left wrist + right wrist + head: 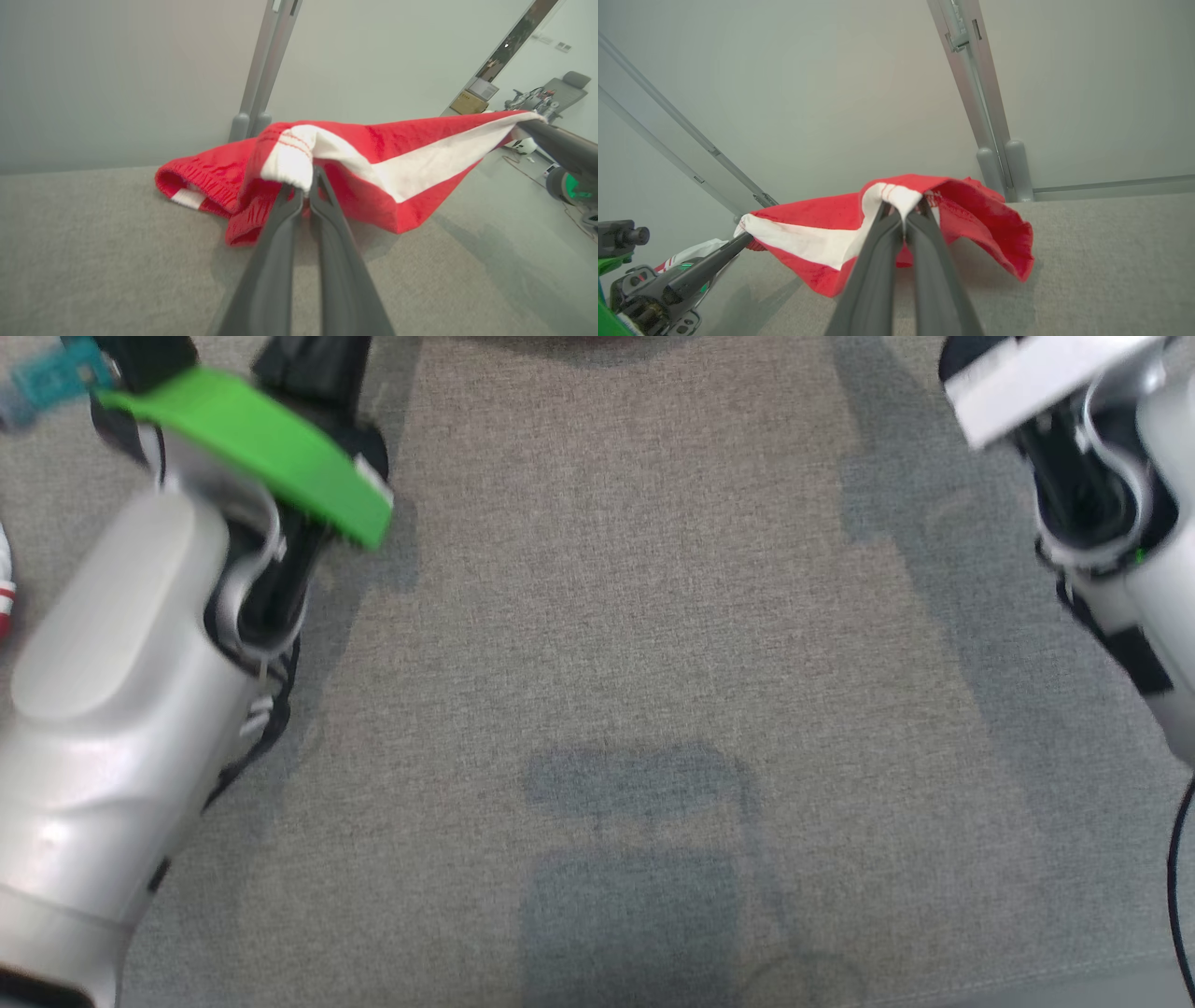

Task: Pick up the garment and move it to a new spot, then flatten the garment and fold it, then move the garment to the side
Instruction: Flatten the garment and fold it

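Left gripper [306,186]: my fingers pressed together, pinching white-banded hem of red garment [373,149]. Right gripper [904,215]: also clamped shut on white-edged corner of same garment. Garment stretched between my two grippers, white stripe running taut along span, lifted above grey fabric surface [607,616]. Slack red part with ribbed edge droops, seems to rest on surface close to wall. Metal post [971,93] stands behind garment. Head view: left forearm [112,644] carries green tab [261,439], right forearm [1158,588] at opposite side

The garment [373,154] spans between left end effector [304,184] and right end effector [903,217], over the surface [93,261].
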